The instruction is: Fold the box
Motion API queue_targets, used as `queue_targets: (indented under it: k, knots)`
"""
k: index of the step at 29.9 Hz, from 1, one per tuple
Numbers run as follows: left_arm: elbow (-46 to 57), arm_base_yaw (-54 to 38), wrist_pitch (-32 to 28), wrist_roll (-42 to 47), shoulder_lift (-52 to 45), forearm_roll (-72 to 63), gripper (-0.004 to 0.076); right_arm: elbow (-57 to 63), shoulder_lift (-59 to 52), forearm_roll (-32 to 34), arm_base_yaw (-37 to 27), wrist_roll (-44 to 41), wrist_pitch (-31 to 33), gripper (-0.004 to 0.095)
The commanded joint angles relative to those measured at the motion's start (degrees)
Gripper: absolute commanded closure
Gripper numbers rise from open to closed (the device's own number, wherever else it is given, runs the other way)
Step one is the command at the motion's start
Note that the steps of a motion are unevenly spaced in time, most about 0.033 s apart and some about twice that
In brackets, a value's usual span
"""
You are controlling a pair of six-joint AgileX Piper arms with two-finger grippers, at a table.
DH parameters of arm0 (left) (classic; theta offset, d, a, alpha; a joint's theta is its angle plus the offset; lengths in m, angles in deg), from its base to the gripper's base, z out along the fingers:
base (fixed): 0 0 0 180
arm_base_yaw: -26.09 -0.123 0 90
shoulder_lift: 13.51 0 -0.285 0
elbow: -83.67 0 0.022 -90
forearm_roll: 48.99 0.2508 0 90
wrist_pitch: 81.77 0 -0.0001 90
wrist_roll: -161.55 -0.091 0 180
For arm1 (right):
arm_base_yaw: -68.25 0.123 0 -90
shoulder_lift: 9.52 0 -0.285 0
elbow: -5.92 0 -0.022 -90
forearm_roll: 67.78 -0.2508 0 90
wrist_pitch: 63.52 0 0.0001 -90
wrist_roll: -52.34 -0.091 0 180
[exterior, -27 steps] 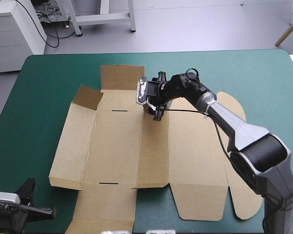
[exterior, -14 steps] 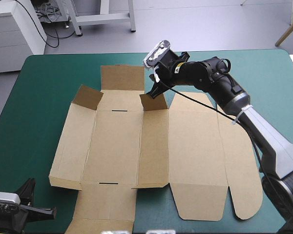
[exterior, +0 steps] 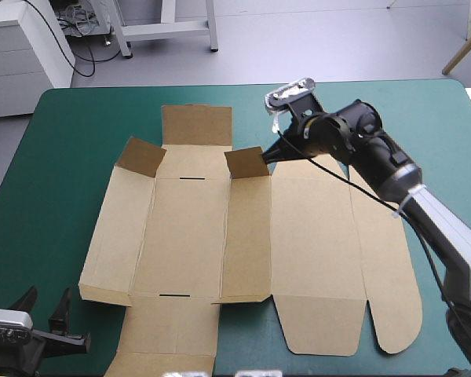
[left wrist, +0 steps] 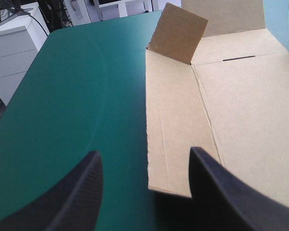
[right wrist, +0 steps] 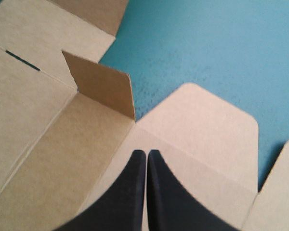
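Right gripper (exterior: 267, 158) has swung off the box (exterior: 188, 228), out past its far edge and back, and now is high over the far edge just beside the middle tab (exterior: 247, 162), on the lid panel (exterior: 314, 236) side. That tab stands up now; earlier it was under the gripper. Left gripper (exterior: 44, 302) has spread its fingers since just before.

Tool state:
- Right gripper fingers are pressed together in 1 point, gripping nothing. The wrist view puts the tip over the crease where the lid panel meets the tab.
- Left gripper is spread wide and empty, off the box's near left corner and well apart from the work.

The box lies open on the teal-green cover (exterior: 63, 157), mid-table. 2 small tabs are raised, the middle tab and the corner tab (exterior: 141, 155). The long walls are only partly raised, so this is early in the fold.

Risks:
- Nothing holds the middle tab, and the board likely springs back, so it may drop flat.
- Nothing pins the sheet. A push from the closed tip at the crease could slide or turn the whole box on the cover instead of bending it.
- A tip landing beside the crease rather than on it could dent the panel or fold it off-line.
- With the left gripper this far off, raising a wall 1-handed may flip the other flaps.
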Motion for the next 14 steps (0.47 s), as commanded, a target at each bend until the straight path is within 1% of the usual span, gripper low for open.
queue_targets:
  k: [1,3,5,8,10,12,14]
  knots:
    - [-1.1,0.1,-4.3,0.5,-0.7,0.0,0.0312,8.8,-9.8,3.4,-0.1,-5.2,-5.9,0.0918]
    - [-1.2,0.1,-4.5,0.5,-0.6,0.4,0.0311,16.5,-14.5,4.2,-0.1,-7.7,-8.4,0.0917]
    - [-1.4,0.1,-6.3,1.5,-0.5,0.8,0.0311,23.0,-19.6,4.7,-0.1,-10.0,-10.7,0.0918]
    - [-3.5,0.1,-8.9,2.9,1.4,0.8,0.0311,29.4,-26.1,5.6,-0.1,-11.6,-11.4,0.0918]
    - [-5.8,0.1,-9.6,2.9,4.0,1.0,0.0305,32.3,-29.7,6.5,-0.1,-12.8,-11.1,0.0918]
    - [-8.5,0.1,-10.8,2.9,7.5,1.8,0.0272,34.7,-33.3,6.7,-0.1,-12.8,-10.5,0.0918]
    - [-11.3,0.1,-11.0,2.9,11.1,4.0,0.0223,36.5,-36.5,6.9,-0.1,-13.1,-9.4,0.0917]
